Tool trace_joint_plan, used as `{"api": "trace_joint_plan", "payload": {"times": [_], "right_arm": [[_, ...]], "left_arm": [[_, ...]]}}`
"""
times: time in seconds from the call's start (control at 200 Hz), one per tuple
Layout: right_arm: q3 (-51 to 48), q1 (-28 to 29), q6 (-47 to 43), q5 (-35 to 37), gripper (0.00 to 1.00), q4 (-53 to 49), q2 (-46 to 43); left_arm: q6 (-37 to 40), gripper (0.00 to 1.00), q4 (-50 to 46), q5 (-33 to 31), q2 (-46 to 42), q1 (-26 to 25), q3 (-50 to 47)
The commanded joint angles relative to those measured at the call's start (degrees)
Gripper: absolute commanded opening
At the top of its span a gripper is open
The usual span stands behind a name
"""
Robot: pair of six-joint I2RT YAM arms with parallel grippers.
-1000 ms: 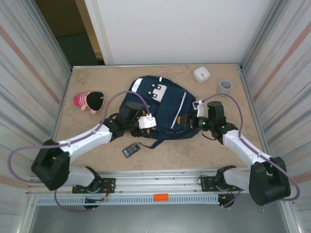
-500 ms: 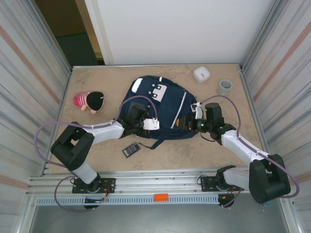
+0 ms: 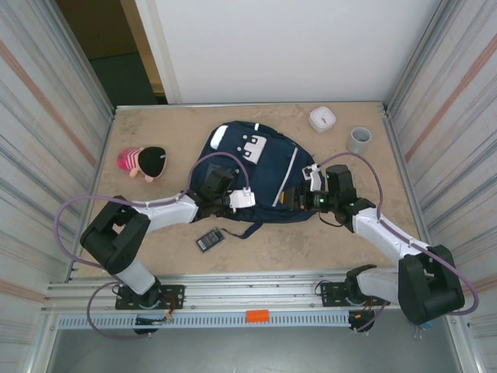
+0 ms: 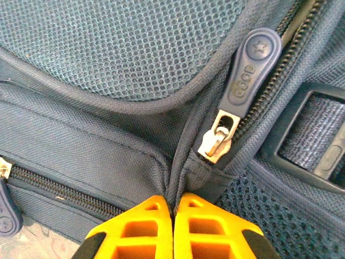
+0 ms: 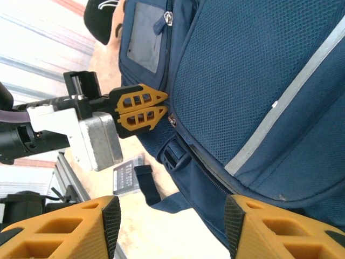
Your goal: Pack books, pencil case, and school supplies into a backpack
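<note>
Opening stage, by the look: large navy-blue fabric backpack (image 3: 268, 175) lies flat mid-table. Left gripper (image 4: 173, 204) pinched shut on its fabric fold beside the blue-grey rubber zip pull (image 4: 249, 65). Right gripper (image 5: 171, 211) part open, empty. Next, probably: right takes pull, left anchors

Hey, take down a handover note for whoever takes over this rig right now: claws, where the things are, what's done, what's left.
Left claw: shut, pinching backpack fabric beside a zipper pull.
Right claw: open, at the backpack's right side, holding nothing.
Black rectangle lies on the table near the backpack, unpacked.
Done: fabric gripped.
Left: load the supplies, close the zip.
</note>
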Motion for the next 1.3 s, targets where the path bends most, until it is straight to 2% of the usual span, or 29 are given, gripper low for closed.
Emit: {"api": "trace_joint_plan", "payload": {"times": [0.0,0.306,0.616,0.922,1.158,1.298], "right_arm": [[-1.30,1.94,2.12,-1.18,0.56,0.38,-1.44],[-4.89,7.12,15.38,-2.71,0.56,11.46,4.51],[-0.52,8.09,13.84,-1.56,0.56,13.03,14.08],[3.70,8.95,11.59,-2.13,0.55,13.26,19.56],[5.21,9.82,9.94,6.50,0.54,10.46,20.75],[5.27,9.91,12.23,2.72,0.52,16.26,23.19]], "left_arm": [[-6.51,0.00,-1.52,5.54,-3.59,-1.38,-1.39],[-13.20,0.00,11.22,10.18,-8.99,-2.49,-8.73],[-15.63,0.00,17.04,12.74,-8.03,-2.55,-11.35],[-15.42,0.00,17.27,13.52,-7.93,-2.92,-11.20],[-14.50,0.00,16.17,13.06,-6.61,-3.56,-10.24],[-14.41,0.00,16.39,13.08,-5.61,-3.98,-9.64]]}}
